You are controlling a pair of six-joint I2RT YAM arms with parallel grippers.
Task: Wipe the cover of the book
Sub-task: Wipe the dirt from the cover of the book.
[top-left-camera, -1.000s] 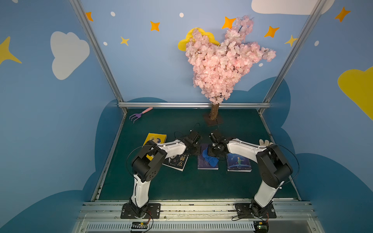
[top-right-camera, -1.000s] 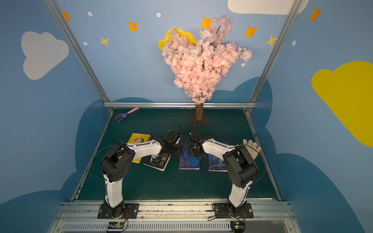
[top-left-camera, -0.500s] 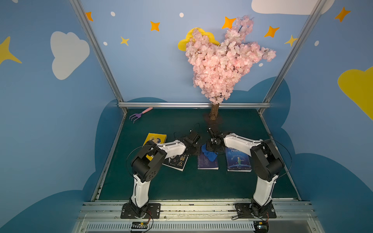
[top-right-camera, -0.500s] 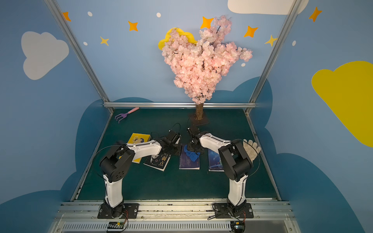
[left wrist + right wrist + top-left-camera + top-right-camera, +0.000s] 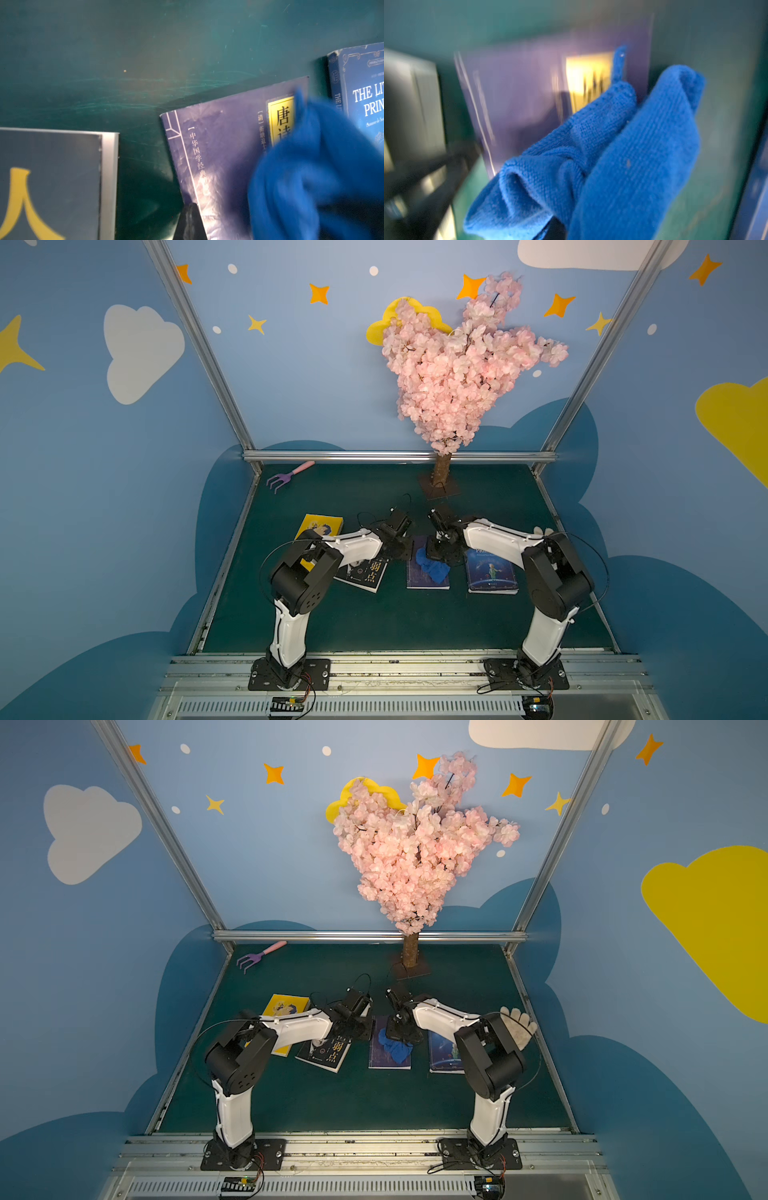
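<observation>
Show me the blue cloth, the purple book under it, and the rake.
blue cloth (image 5: 432,566), in a top view, bunched middle
purple book (image 5: 419,580), in a top view, bare cover
rake (image 5: 279,479), in a top view, purple head

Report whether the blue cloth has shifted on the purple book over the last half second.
Yes, slightly: the blue cloth has slid down the cover of the purple book, toward the book's near edge.
</observation>
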